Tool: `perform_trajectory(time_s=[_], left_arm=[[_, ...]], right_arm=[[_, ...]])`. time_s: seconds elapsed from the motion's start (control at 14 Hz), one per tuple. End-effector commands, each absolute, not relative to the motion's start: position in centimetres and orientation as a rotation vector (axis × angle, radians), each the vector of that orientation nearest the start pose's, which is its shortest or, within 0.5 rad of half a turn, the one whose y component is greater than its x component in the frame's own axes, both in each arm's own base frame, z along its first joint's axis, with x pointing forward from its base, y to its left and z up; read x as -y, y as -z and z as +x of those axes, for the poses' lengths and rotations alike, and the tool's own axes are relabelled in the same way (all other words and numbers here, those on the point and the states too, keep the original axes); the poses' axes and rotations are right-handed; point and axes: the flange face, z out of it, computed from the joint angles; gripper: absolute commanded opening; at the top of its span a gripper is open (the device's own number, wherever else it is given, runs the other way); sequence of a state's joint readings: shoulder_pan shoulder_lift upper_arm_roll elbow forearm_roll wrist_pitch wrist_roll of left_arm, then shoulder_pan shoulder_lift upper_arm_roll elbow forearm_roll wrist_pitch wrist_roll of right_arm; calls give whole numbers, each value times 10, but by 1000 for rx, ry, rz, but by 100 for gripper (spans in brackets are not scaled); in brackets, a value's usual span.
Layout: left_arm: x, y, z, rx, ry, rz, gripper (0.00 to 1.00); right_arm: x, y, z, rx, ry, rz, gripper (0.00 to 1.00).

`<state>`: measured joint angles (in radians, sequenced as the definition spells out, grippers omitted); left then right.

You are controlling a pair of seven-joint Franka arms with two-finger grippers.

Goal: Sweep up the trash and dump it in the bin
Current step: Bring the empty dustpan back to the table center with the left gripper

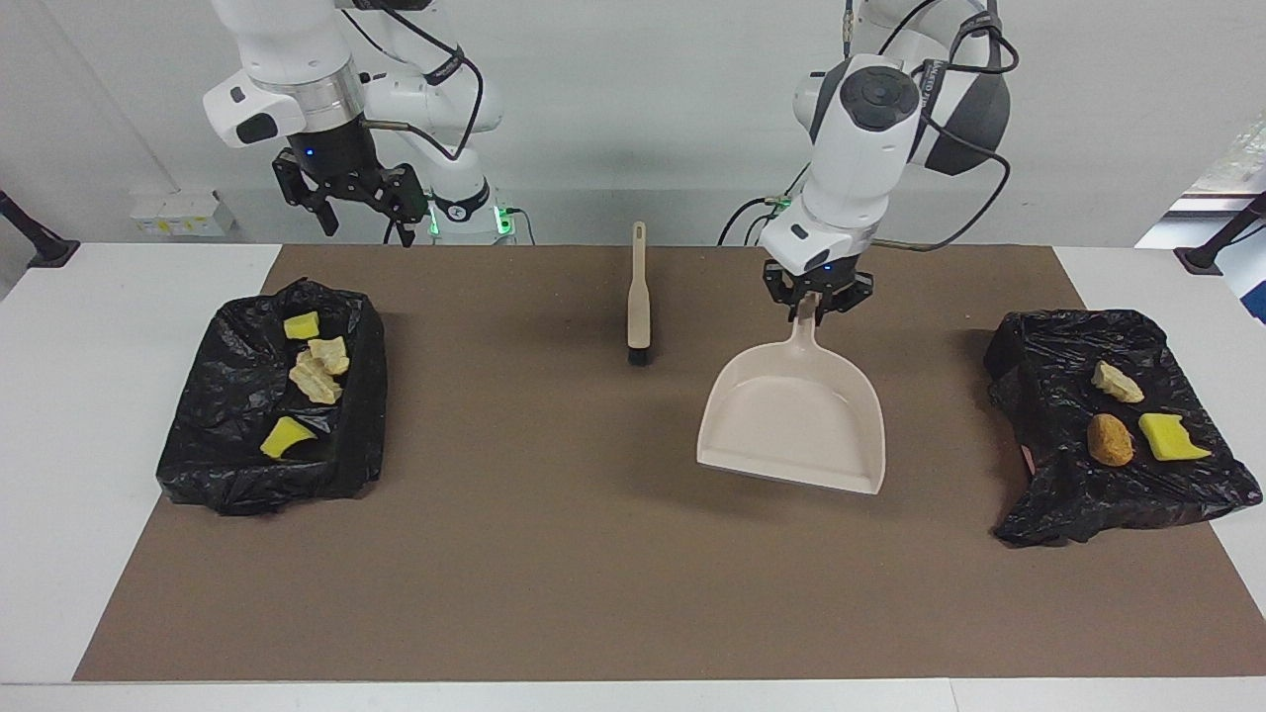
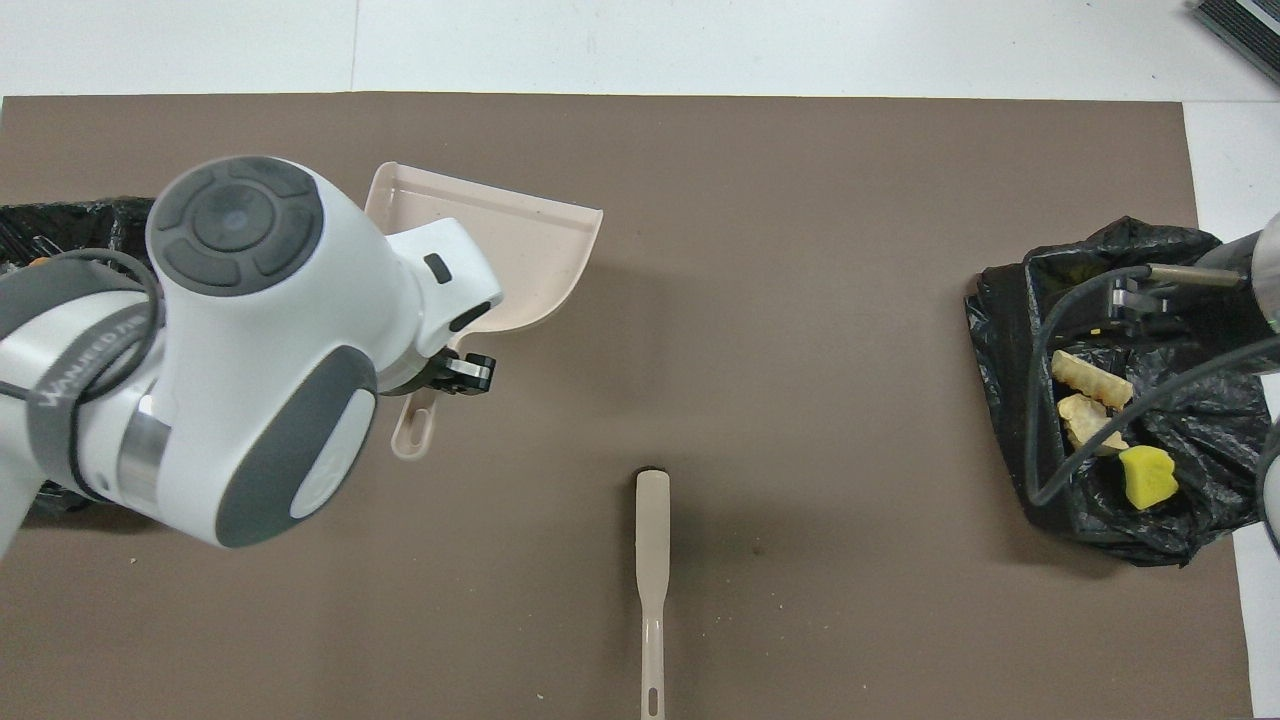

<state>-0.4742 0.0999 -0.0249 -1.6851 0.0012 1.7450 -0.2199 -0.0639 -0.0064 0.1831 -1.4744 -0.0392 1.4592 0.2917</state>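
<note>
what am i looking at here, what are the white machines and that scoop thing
Two white robot arms work at a table covered by a brown mat. One picture faces them from across the table; the other looks down from above their end. The left gripper is shut on the handle of a beige dustpan, carrying it over the mat. The right gripper waits open above the table edge. A brush lies on the mat. Two black-bagged bins hold the trash.
</note>
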Motion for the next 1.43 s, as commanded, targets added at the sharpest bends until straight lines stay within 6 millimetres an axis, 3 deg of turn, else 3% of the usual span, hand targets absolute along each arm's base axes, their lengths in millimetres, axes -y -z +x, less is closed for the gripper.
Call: perform_trajectory(time_s=[0.0, 0.14, 0.29, 0.57, 0.64, 0.79, 0.86, 0.93, 1.0, 1.07, 1.21, 1.36], left_arm=[[327, -494, 517, -347, -26, -3149, 0], [357, -466, 521, -254, 38, -3182, 0], [383, -438, 519, -275, 47, -3201, 0], [402, -406, 520, -217, 86, -3232, 0], [416, -396, 510, -224, 66, -3226, 0], [428, -368, 508, -158, 67, -3233, 0], [430, -367, 510, -159, 88, -3241, 0], [425, -367, 516, -142, 95, -3245, 21], [425, -363, 514, -133, 84, -3242, 70], [425, -363, 514, -129, 76, -3240, 100], [416, -371, 520, -115, 87, -3243, 100], [394, -392, 538, -62, 131, -3258, 100]], right_arm=[[-57, -662, 536, -253, 14, -3154, 100], [-57, -662, 536, -253, 14, -3154, 100], [-57, -662, 536, -253, 11, -3154, 100], [-58, -662, 536, -250, 11, -3154, 100], [-58, -661, 536, -248, 1, -3154, 100], [-58, -661, 535, -248, -4, -3155, 100], [-58, -661, 535, -245, -4, -3155, 100], [-58, -661, 535, -245, -4, -3155, 100], [-58, -661, 535, -245, -4, -3155, 100], [-58, -661, 535, -243, -4, -3155, 100], [-58, -661, 535, -241, -6, -3156, 100], [-58, -661, 535, -241, -4, -3156, 100]])
